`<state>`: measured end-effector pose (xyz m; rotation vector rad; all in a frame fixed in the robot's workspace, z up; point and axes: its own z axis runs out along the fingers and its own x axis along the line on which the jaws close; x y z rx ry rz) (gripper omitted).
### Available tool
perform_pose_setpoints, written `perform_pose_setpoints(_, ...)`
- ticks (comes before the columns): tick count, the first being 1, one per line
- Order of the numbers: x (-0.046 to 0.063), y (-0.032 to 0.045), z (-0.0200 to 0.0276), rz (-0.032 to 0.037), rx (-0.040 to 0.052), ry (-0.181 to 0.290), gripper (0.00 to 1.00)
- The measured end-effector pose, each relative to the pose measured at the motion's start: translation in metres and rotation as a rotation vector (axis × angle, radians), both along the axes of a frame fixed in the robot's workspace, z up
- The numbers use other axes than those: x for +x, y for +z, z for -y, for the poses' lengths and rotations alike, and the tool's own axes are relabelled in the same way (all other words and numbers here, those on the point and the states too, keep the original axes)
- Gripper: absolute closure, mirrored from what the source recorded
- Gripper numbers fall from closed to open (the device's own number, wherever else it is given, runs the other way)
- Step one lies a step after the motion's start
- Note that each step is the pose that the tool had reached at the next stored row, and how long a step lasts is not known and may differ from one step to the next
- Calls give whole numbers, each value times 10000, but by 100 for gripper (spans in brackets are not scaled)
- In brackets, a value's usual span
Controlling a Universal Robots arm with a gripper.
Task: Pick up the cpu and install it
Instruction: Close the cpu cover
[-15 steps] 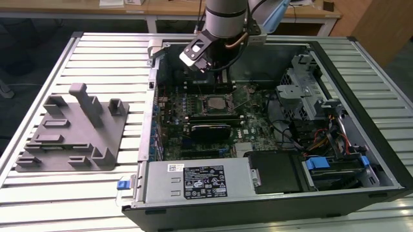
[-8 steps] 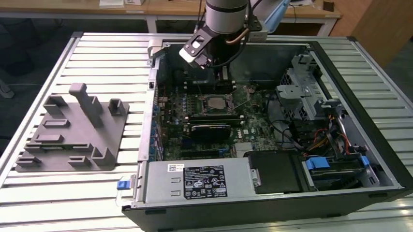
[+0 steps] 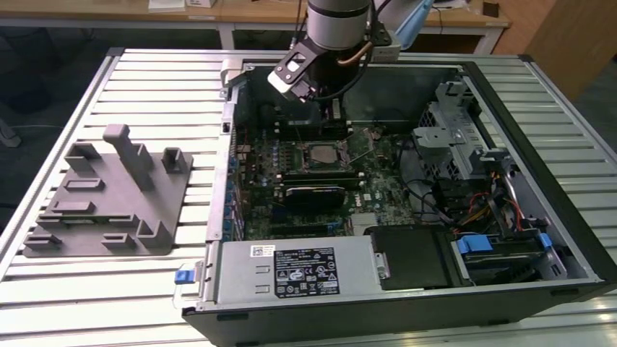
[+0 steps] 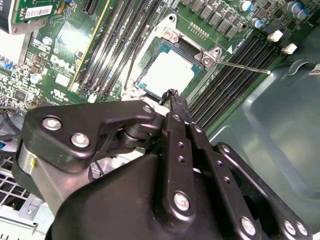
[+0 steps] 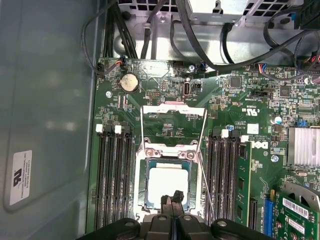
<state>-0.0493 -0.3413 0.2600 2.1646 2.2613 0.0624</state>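
Black two-finger gripper (image 5: 172, 199) clenched: tips pressed together, nothing between them. In the first wrist view the tips hung over one edge of the cpu (image 5: 167, 181), a small flat square chip with a silvery top and thin dark rim. Contact with it could not be told.

The cpu lay flat inside the square socket frame on the green motherboard (image 5: 235, 107). The hinged silver metal load plate (image 5: 172, 106) stood open on the far side of the socket from the gripper. The thin silver wire lever (image 4: 245, 67) was swung out over the long black memory slots (image 4: 227, 75). Slots ran close along two opposite socket edges, leaving little side room.

Exterior view: the grey arm (image 3: 337, 22) stood over the 12 o'clock half of the open black computer case (image 3: 568, 246). From the socket, cables and a metal drive cage (image 3: 453, 137) crowded 3 o'clock, and the silver power-supply box (image 3: 289, 271) lay at 6 o'clock. The grey plastic fixture tray (image 3: 106, 195) sat on the slatted aluminium table (image 3: 144, 87) at 9 o'clock, apart from the case.
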Motion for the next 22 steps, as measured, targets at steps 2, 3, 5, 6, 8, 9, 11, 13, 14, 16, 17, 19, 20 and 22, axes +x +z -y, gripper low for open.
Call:
perform_pose_setpoints(2, 0, 1, 0, 0, -1, 0, 89)
perform_pose_setpoints(3, 0, 1, 0, -1, -1, 0, 89)
perform_pose_setpoints(5, 4, 1, 0, -2, -2, 2, 89)
perform_pose_setpoints(6, 12, 1, 0, -2, -3, 0, 89)
perform_pose_setpoints(8, 39, 1, -1, -1, -2, 0, 89)
perform_pose_setpoints(9, 56, 1, -1, -1, -1, 0, 89)
perform_pose_setpoints(11, 92, 1, -2, -1, -1, 0, 89)
perform_pose_setpoints(13, 129, 1, -3, -1, -1, 0, 89)
perform_pose_setpoints(14, 146, 1, -3, -1, -1, 0, 89)
perform_pose_setpoints(16, 178, 1, -4, -1, -1, 0, 89)
perform_pose_setpoints(17, 189, 1, -4, 0, -1, 1, 89)
perform_pose_setpoints(19, 199, 5, -6, -1, -1, 0, 89)
perform_pose_setpoints(20, 201, 12, -7, -1, -1, 0, 89)
perform_pose_setpoints(22, 205, 34, -9, 0, 0, 0, 89)
